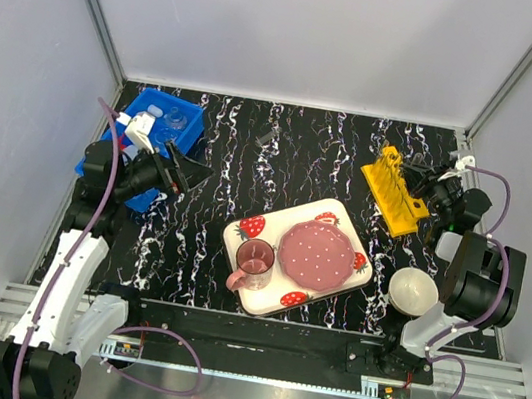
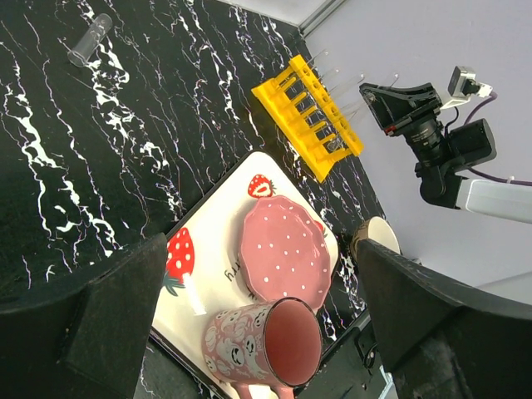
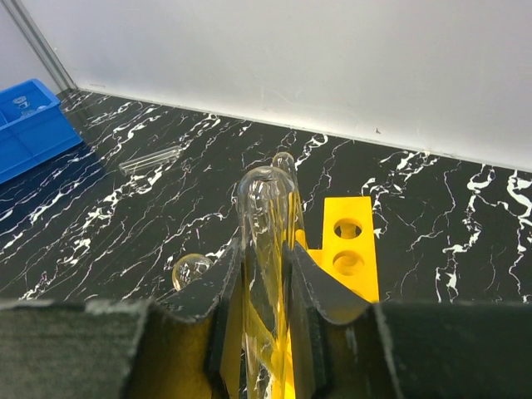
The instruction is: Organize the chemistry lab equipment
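Step in hand: placing a glass tube (image 3: pixel 264 249) into the yellow rack (image 3: pixel 349 253).
Right gripper (image 3: pixel 264 287): closed on the tube, which stands upright between its fingers, directly over the rack.
Next move: I judge it must lower the tube straight into a free hole, then release.
Left gripper (image 2: pixel 258 332): wide open, holding nothing.
Another tube (image 3: pixel 150 160): lies on the bench, far ahead-left of the right gripper.
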`<state>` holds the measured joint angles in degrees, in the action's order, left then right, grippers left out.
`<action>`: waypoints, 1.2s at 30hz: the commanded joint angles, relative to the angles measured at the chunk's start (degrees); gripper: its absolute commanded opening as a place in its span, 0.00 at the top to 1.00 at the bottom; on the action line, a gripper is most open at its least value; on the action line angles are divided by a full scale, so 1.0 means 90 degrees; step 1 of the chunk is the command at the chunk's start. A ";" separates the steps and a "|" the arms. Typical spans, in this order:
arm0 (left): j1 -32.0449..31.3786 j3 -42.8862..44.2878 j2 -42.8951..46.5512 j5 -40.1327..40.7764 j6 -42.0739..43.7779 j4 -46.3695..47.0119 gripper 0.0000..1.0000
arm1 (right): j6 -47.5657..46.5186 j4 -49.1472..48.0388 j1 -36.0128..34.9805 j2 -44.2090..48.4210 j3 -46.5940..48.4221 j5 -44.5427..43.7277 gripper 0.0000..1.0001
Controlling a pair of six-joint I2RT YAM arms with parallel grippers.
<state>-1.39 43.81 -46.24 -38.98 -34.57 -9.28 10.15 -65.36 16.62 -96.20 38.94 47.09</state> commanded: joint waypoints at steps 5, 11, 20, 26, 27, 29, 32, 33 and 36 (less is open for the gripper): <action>0.0037 -0.0073 -0.0106 -0.0005 -0.0007 0.0416 0.01 | 0.0043 -0.0599 -0.0031 0.0123 0.0029 -0.0008 0.76; 0.0037 -0.0005 -0.0097 0.0015 0.0071 0.0318 0.01 | 0.0336 -0.0569 -0.0031 0.0679 0.0097 -0.0056 0.76; 0.0037 -0.0054 -0.0116 -0.0024 0.0042 0.0396 0.01 | 0.0395 -0.0560 -0.0031 0.0787 0.0332 -0.0193 0.76; 0.0037 -0.0073 -0.0116 -0.0024 0.0042 0.0377 0.01 | 0.0366 -0.0765 -0.0031 0.0329 0.0390 -0.0193 0.76; 0.0037 -0.0063 -0.0126 -0.0024 0.0052 0.0377 0.01 | 0.0356 -0.0784 -0.0031 0.0231 0.0400 -0.0203 0.76; 0.0037 -0.0073 -0.0136 -0.0024 0.0042 0.0396 0.01 | 0.0298 -0.0775 -0.0031 0.0133 0.0420 -0.0203 0.76; 0.0037 -0.0083 -0.0146 -0.0024 0.0042 0.0406 0.01 | 0.0239 -0.0794 -0.0031 -0.0023 0.0420 -0.0193 0.76; 0.0037 -0.0083 -0.0155 -0.0024 0.0052 0.0416 0.01 | 0.0229 -0.0813 -0.0031 -0.0082 0.0410 -0.0164 0.76; 0.0037 -0.0093 -0.0165 -0.0034 0.0052 0.0425 0.01 | 0.0220 -0.0833 -0.0031 -0.0150 0.0361 -0.0145 0.76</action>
<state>-1.39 43.00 -47.37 -39.00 -34.52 -9.10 13.32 -68.34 16.62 -97.03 40.71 46.09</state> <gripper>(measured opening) 0.984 0.290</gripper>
